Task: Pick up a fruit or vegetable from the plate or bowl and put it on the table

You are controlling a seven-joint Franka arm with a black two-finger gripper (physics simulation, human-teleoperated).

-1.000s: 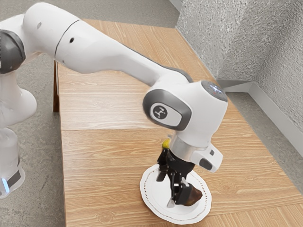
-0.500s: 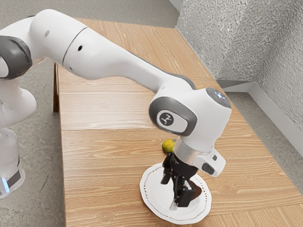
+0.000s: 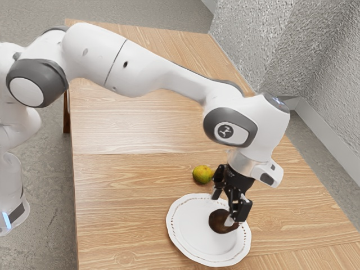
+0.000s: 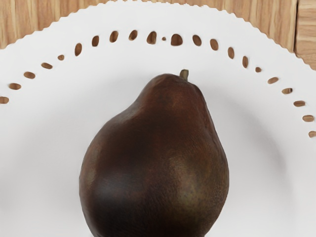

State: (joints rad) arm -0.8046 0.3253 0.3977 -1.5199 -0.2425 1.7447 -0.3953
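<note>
a dark brown pear (image 4: 158, 163) with its stem (image 4: 184, 74) on a white plate (image 4: 44, 128)

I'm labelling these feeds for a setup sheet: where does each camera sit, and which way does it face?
Exterior view: at the arm's side, angled down at the table and yellow-green fruit; the arm and open claw show in it.
Wrist view: on the arm's hand, facing down at the dark pear on the plate.
Shared: pear, plate and some of the table.
</note>
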